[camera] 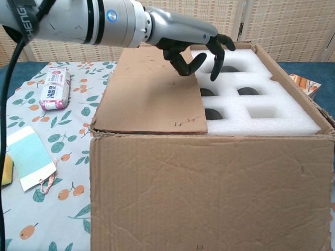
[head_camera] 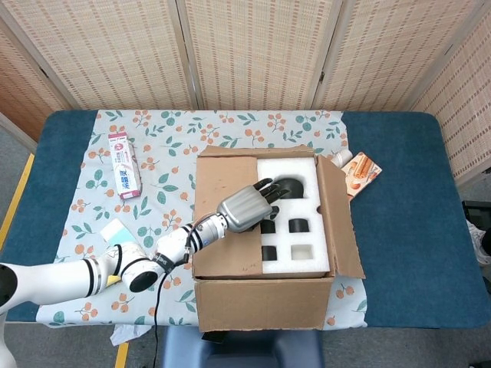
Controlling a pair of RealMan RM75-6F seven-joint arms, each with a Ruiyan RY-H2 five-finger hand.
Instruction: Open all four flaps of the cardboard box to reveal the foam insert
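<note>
Well, from the head view the left hand [head_camera: 249,205] hovers over the cardboard box [head_camera: 265,303], its dark fingers loosely spread and holding nothing, the fingertips [head_camera: 270,186] reaching past the free edge of the one flap [head_camera: 222,215] that lies closed beneath the palm. Beyond those fingertips the white foam insert [head_camera: 295,264] shows with its dark cut-outs, and further out on that side the right-hand flap [head_camera: 337,218] stands folded outward. Back along the arm, a pink packet [head_camera: 125,163] lies on the flowered cloth [head_camera: 165,146], well apart from the hand. The right hand shows in neither view. From the chest view the left hand [camera: 196,44] hangs just above the closed flap [camera: 152,91], fingers [camera: 215,65] curled downward and apart over the seam where cardboard meets the foam insert [camera: 272,117]; I cannot tell whether any fingertip touches. The flap looks like thin corrugated board: light, fairly stiff, creasing only at its hinge, and a bit slick on its face. My guess is the best hold is under that free long edge beside the foam, hooking and lifting back toward the arm; the foam underneath would dent if pressed.
</note>
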